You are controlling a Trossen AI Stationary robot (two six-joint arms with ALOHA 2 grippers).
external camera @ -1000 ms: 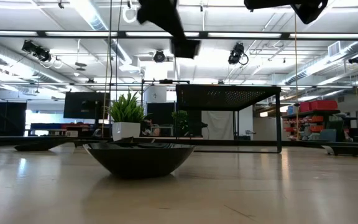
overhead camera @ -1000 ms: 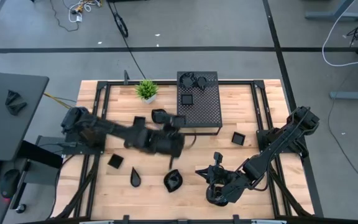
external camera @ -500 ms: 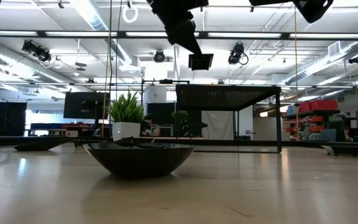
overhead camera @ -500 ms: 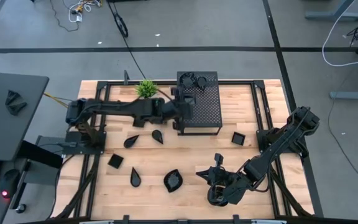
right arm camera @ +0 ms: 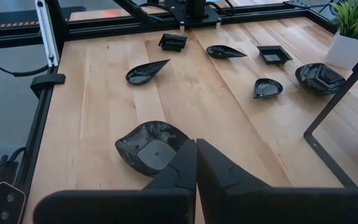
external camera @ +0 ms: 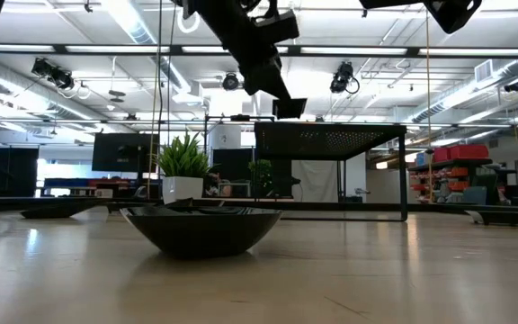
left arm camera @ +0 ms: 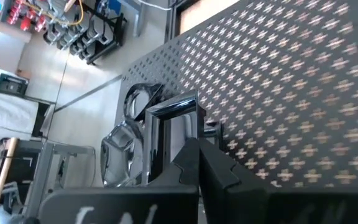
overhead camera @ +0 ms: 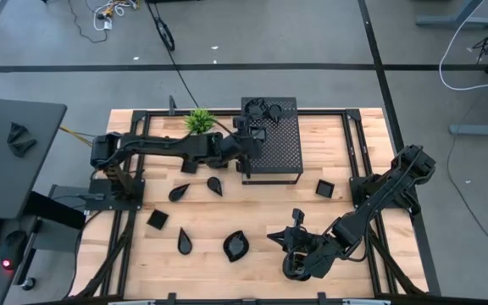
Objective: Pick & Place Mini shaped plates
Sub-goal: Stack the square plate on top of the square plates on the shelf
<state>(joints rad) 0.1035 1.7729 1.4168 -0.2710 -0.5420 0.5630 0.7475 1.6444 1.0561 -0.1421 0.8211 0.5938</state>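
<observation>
At upper centre, the left gripper [overhead camera: 246, 139] clamps a glossy black square mini plate [left arm camera: 169, 134] over the black perforated metal box [overhead camera: 276, 152]. The right gripper [overhead camera: 293, 252] (lower right) rests clenched, empty.

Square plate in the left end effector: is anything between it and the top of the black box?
Yes, another square plate. The square plate hangs from the left end effector just above the perforated box; other mini plates lie farther along its top.

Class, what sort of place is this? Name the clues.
Probably a robotics lab or workshop: dark two-armed robot at a light wooden worktable, exposed ceiling ducts, loose floor cables.
</observation>
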